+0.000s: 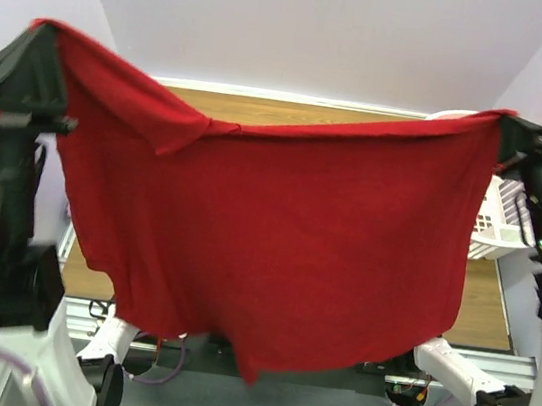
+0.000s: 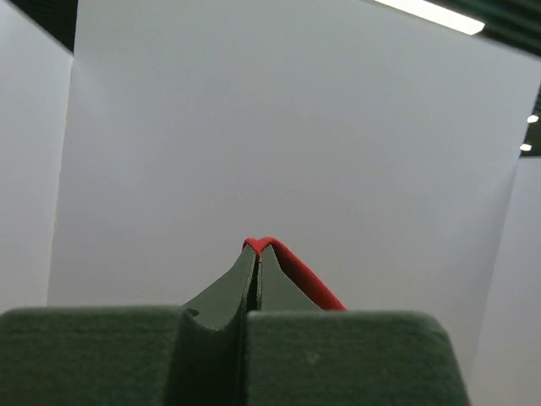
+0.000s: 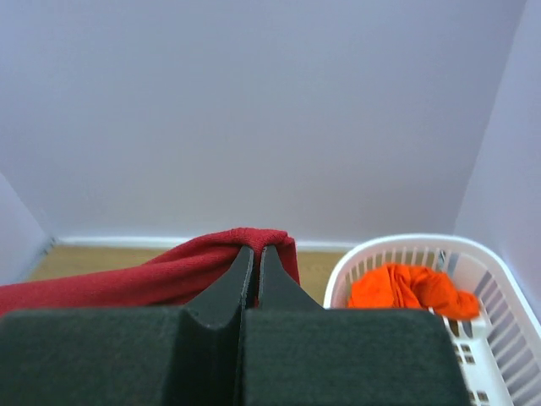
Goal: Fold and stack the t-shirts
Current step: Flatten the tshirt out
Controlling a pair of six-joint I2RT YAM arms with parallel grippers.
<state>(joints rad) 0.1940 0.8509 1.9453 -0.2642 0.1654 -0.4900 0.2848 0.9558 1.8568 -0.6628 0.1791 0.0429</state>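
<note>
Grippers both clamped: left gripper (image 2: 258,252) pinches one top corner of crimson t-shirt (image 1: 277,234), right gripper (image 3: 258,254) the other, cloth hanging spread between and below them; orange-red t-shirt (image 3: 410,288) in basket (image 3: 507,338) right of right gripper

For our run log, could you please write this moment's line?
left gripper: jaws shut on crimson t-shirt; right gripper: jaws shut on it; shirt: stretched aloft between them; orange-red t-shirt: in basket
</note>
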